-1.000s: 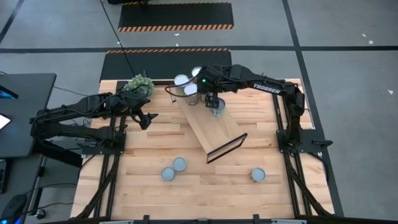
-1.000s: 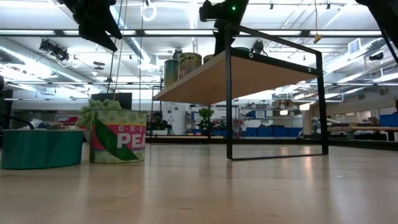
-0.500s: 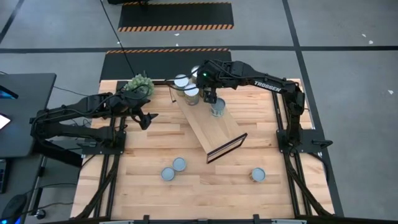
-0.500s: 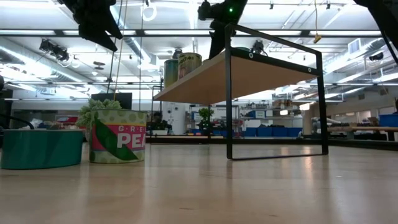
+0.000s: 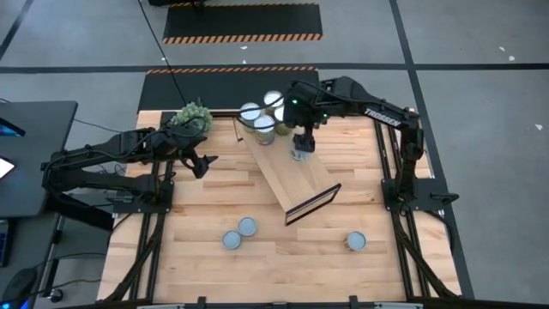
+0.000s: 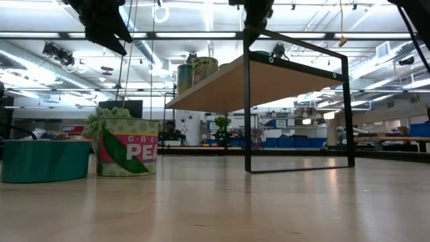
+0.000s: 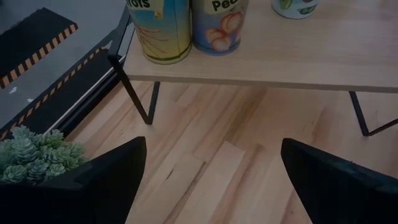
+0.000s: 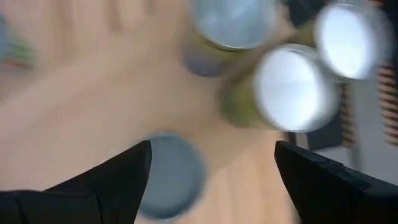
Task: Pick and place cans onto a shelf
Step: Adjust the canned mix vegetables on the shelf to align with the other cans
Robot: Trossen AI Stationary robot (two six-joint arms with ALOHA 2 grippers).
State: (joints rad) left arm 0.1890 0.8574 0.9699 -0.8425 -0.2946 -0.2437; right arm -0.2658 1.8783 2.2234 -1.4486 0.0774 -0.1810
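Observation:
The shelf (image 5: pixel 292 172) is a light-wood plank on a dark frame, set slantwise mid-table. Several cans (image 5: pixel 264 124) cluster at its far end. One more can (image 5: pixel 298 154) stands alone further along the plank. My right gripper (image 5: pixel 302 139) hovers open above that can, whose top (image 8: pixel 171 174) shows below and between the fingers, apart from them. My left gripper (image 5: pixel 206 163) waits open over the table's left part, facing the shelf (image 7: pixel 261 59). Three cans stand on the near table: two side by side (image 5: pixel 240 233) and one to the right (image 5: pixel 356 241).
A green succulent ball (image 5: pixel 192 114) sits at the far left corner, close to the left arm. In the low view a teal can (image 6: pixel 44 160) and a peas can (image 6: pixel 127 154) stand near the camera. Bare wood lies between the shelf and the near cans.
My right gripper has risen above the lone can on the shelf and tipped to point more steeply down, its fingers staying apart. The can stays standing on the plank.

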